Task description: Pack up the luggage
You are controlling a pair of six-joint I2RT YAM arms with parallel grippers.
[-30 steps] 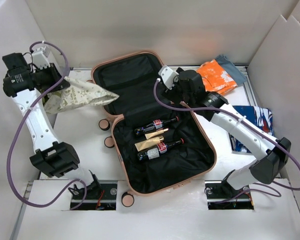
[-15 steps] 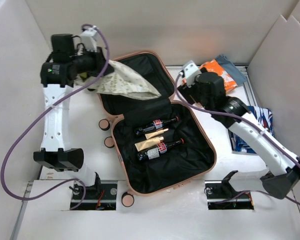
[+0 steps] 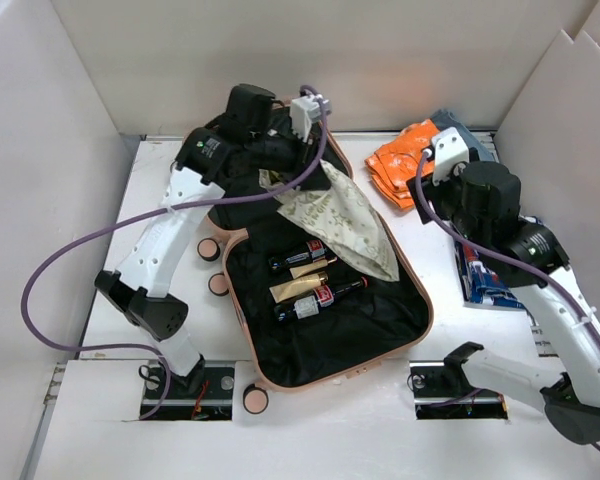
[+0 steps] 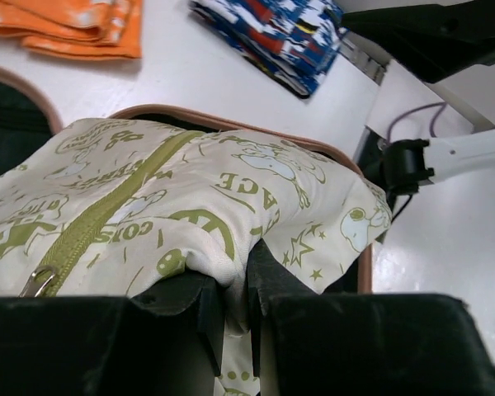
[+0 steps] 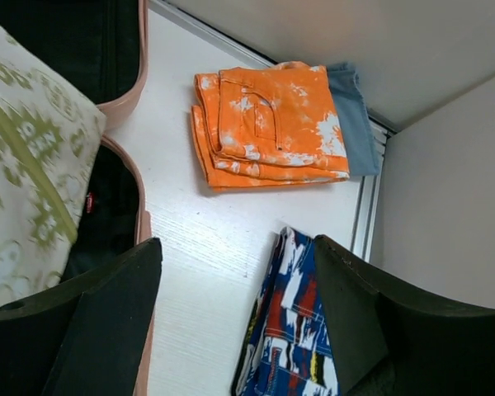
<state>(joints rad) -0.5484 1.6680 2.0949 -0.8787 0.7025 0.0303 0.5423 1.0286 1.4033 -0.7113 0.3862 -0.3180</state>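
One second has carried the left claw [image 4: 235,301] from well outside the luggage [image 3: 427,315] to a spot above it. Its jaws are closed tight on a fold of the cream, green-printed pouch [image 3: 342,222], which now trails down and away from it across the open case. The luggage lies open and flat directly beneath this claw, black lining up. We judge that the pouch is ready to be lowered and let go. Under the hanging cloth lie two bottles [image 3: 313,250] with a gold packet [image 3: 298,282] between them, so the pouch would land partly on them and not on bare lining. The right claw [image 5: 235,247] has pulled back off the case. It is spread wide and holds nothing, so nothing of that arm blocks the drop. Ahead of it lies the folded orange garment [image 5: 268,124] on a grey-blue one [image 5: 356,107], and just below it the blue patterned clothes [image 5: 293,338]. All of these are on the table outside the case and not yet packed.
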